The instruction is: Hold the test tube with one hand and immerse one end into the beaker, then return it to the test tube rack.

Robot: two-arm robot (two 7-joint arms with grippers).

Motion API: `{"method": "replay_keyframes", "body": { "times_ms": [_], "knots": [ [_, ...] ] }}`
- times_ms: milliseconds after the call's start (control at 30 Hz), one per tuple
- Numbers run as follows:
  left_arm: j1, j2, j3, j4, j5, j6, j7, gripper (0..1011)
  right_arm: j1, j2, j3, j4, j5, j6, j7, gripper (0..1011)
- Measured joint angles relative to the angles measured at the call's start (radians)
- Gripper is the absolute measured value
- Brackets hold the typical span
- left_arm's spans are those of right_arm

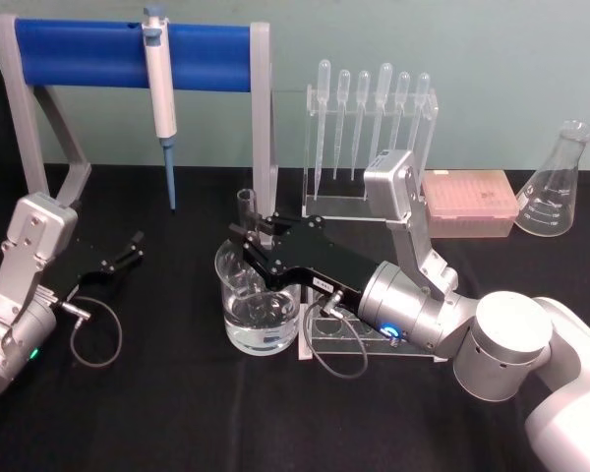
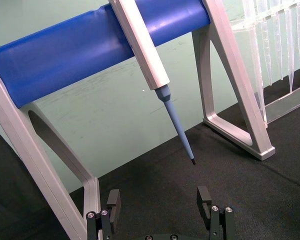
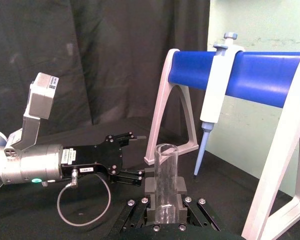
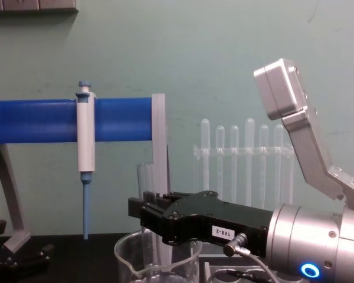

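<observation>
Around: pipettor [image 1: 159,88] hangs upper left; pipettes [image 1: 372,108] upper centre; flask [image 1: 556,192] right.
Right gripper [image 1: 248,239]: centre, clamped on upright test tube [image 1: 244,205], lower end in beaker [image 1: 265,329].
Left gripper [image 1: 130,248]: left edge, fingers wide.

Counter [image 1: 177,423] overlooked from the head, skimmed low from the chest, pipettor [image 1: 159,88] shared by all four views.

The left tool [image 2: 159,197] sits low over the black cloth worktop [image 2: 255,200], its two black fingers [image 2: 113,200] spread with bare cloth between them. Ahead stands a silver-grey metal frame [image 2: 235,85] carrying a thick blue padded bar [image 2: 65,55], from which a white pipettor with a blue tapered tip [image 2: 146,50] hangs tilted, its tip clear of the worktop. Beside the frame's leg is a clear plastic rack of thin transparent pipettes [image 2: 275,45].
</observation>
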Motion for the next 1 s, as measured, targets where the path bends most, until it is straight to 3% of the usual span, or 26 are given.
{"method": "replay_keyframes", "body": {
  "times_ms": [1000],
  "knots": [
    [0.0, 0.0, 0.0, 0.0, 0.0, 0.0, 0.0, 1000, 0.0, 0.0, 0.0, 0.0, 0.0, 0.0, 0.0, 224]
  ]
}}
